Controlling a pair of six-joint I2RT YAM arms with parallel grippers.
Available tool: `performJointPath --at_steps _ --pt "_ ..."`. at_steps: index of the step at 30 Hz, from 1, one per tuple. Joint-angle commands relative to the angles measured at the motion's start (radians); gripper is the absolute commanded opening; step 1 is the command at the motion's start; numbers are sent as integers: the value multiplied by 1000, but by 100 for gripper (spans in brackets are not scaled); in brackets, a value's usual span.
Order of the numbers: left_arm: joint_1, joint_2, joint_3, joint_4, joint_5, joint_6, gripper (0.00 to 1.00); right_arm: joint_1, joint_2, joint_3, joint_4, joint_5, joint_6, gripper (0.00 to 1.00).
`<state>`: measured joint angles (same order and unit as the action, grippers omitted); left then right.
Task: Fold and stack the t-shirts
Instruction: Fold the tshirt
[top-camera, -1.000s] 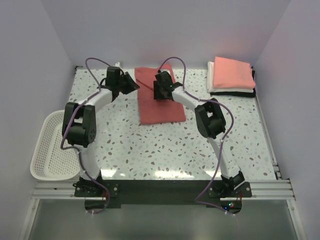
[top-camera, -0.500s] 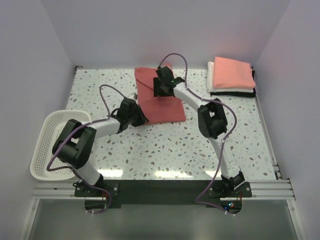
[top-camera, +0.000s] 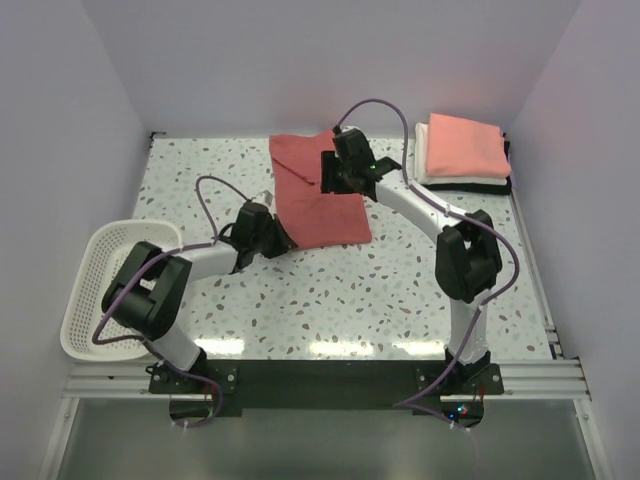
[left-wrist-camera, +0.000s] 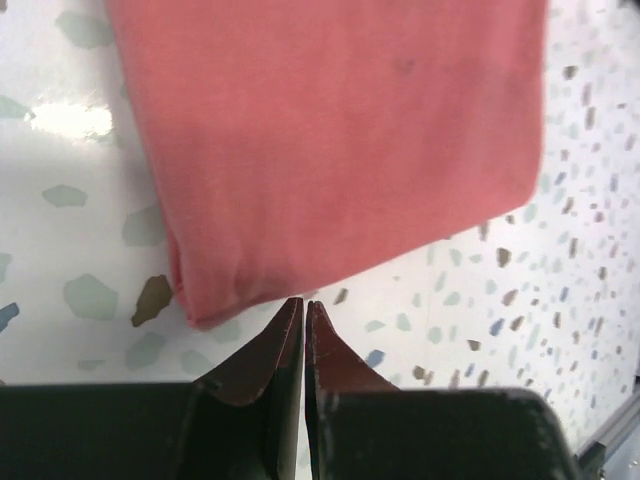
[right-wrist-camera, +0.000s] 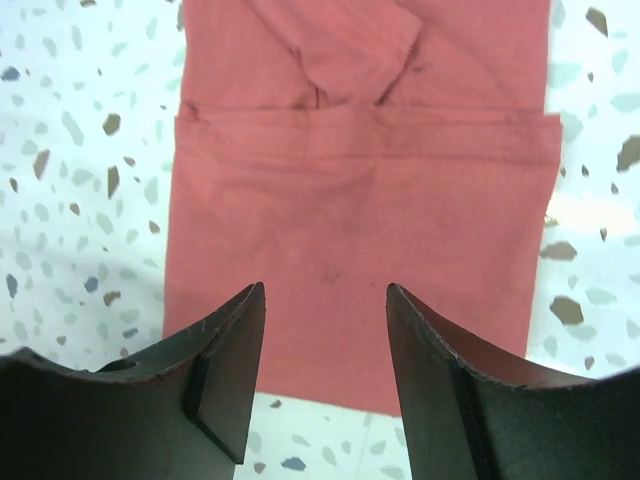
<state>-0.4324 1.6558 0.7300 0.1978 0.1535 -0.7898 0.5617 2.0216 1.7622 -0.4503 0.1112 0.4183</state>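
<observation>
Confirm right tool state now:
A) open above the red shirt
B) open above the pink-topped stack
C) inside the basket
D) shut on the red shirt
A: the right wrist view shows the right tool with its fingers spread apart and nothing between them, and the brick-red t-shirt lying flat beneath it.

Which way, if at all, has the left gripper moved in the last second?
Yes. Against the table, the left gripper came from the far edge back toward the near edge, now shut at the near left corner of the brick-red t-shirt.
</observation>
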Motion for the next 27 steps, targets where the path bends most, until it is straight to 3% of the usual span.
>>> performJointPath --at_steps 1,9,11,19,27 --pt "3 -108 20 54 40 1 9 -6 -61 -116 53 4 7 55" --pt "17 -36 114 8 -51 6 8 -14 -60 -231 79 30 2 53" --pt "24 16 117 8 -86 -5 3 -17 -60 -253 79 41 -3 53" --pt "27 104 0 74 -100 -28 0 -25 -54 -363 98 88 10 51" --pt "26 91 -30 55 -95 -17 0 -23 -67 -477 139 74 65 49"
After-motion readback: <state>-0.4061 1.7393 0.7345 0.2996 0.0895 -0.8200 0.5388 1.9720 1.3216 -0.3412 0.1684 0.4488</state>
